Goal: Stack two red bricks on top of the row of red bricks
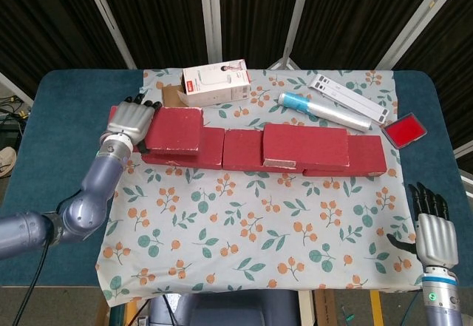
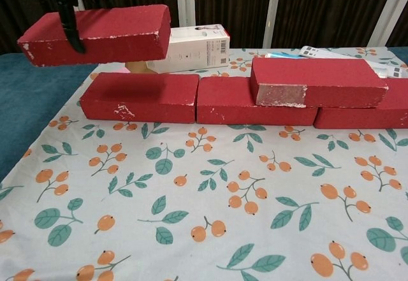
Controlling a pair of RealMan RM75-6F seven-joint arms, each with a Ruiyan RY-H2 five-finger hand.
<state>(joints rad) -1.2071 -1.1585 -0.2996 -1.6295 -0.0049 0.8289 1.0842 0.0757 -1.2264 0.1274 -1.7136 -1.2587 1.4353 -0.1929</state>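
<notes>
The left hand (image 1: 133, 121) grips a red brick (image 2: 95, 34) from above, its fingers wrapped over the brick's left end. The brick is up in the air, level, over the left end of the row (image 1: 244, 150) of red bricks. In the chest view there is a clear gap between it and the row brick under it.

One more brick, the top brick (image 2: 317, 81), already lies flat on the row, toward the right. It sits across the join of two row bricks.

The right hand (image 1: 431, 230) is up in the air at the near right edge of the bench (image 1: 66, 111), well apart from the bricks. It holds nothing and its fingers are spread.

Behind the row lie a white box (image 1: 216, 83), a tube (image 1: 323, 110), a white strip (image 1: 352, 98) and a small red tin (image 1: 406, 131). A flower cloth (image 1: 259, 222) covers the bench
</notes>
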